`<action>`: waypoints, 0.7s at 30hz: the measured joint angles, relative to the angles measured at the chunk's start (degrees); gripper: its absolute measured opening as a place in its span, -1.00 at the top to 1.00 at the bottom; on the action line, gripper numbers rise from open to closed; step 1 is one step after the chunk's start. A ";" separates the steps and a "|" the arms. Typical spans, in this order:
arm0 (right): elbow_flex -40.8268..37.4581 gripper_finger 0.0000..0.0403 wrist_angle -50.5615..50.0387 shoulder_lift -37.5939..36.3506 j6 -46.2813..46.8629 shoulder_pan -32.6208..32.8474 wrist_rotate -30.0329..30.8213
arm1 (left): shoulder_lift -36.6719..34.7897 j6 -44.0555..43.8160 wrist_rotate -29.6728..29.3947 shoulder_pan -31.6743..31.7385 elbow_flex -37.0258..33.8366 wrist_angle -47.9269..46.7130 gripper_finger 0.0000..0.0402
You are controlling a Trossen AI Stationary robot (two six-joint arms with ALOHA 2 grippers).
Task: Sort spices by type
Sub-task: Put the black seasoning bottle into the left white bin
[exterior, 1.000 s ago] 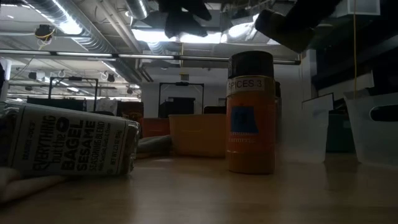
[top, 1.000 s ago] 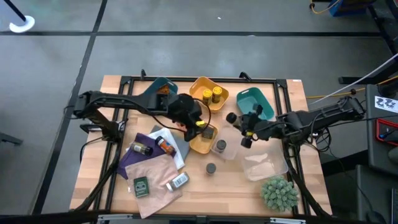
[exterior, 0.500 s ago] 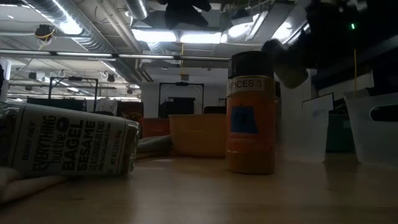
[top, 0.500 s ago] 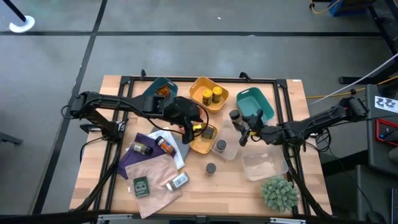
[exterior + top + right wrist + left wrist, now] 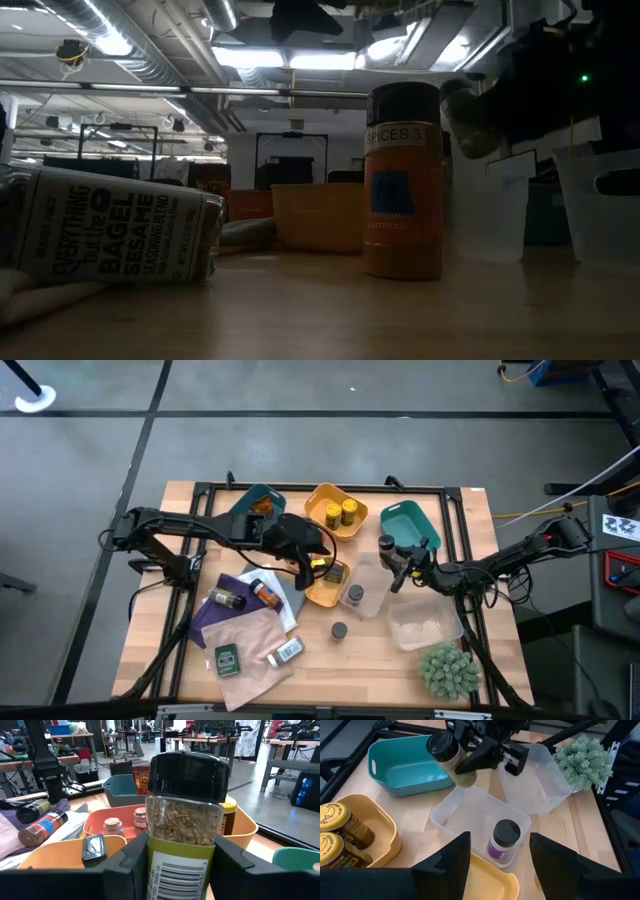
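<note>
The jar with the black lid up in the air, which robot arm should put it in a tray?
The right arm. Its hand already grips the jar, near the teal tray and the clear tray. The left hand is open and empty over the yellow tray.

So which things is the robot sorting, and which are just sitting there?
Being sorted:
- green-labelled jar held by the right gripper
- two yellow jars
- purple-labelled jar
- orange jar
- bagel seasoning jar

Just sitting there:
- green spiky plant
- purple cloth
- the trays only hold the jars, like the teal tray
</note>
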 joint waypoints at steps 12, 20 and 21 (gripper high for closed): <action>0.04 0.23 24.05 18.73 -5.87 -2.86 -4.08 | 0.00 0.46 0.00 0.14 0.01 1.08 0.07; 2.13 0.23 27.92 28.87 -4.38 -6.54 -8.80 | 0.00 0.00 0.00 0.11 0.01 0.71 0.07; 2.63 0.23 27.91 29.89 -4.40 -6.54 -8.79 | 0.00 0.00 0.00 0.11 0.01 0.72 0.07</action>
